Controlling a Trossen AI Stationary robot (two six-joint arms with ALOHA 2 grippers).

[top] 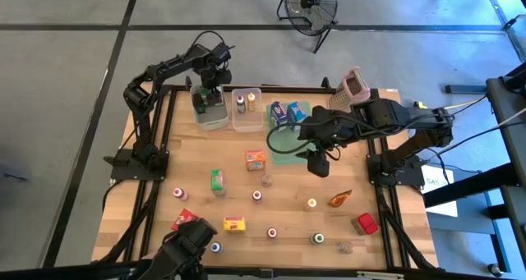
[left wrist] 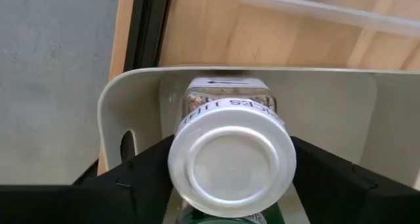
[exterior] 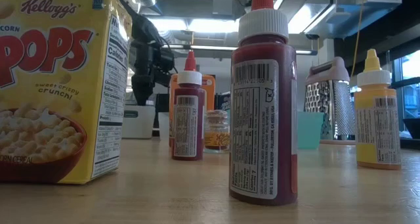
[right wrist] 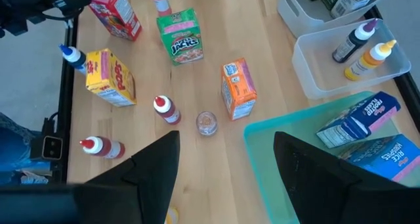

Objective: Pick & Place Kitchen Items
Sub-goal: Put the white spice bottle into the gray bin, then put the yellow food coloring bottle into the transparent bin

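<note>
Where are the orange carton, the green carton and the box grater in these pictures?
orange carton (top: 256, 159): high view, on its top face.
green carton (right wrist: 178, 37): right wrist view, on its printed front.
box grater (exterior: 330, 99): low view, on its perforated metal face.

A silver-lidded jar (left wrist: 231, 159) stood upright in the far-left bin. Two blue cartons (right wrist: 357, 124) lay on the green tray. An orange carton (top: 256, 158), green carton (top: 218, 181) and yellow carton (top: 235, 224) stood among scattered bottles (top: 257, 195).
</note>
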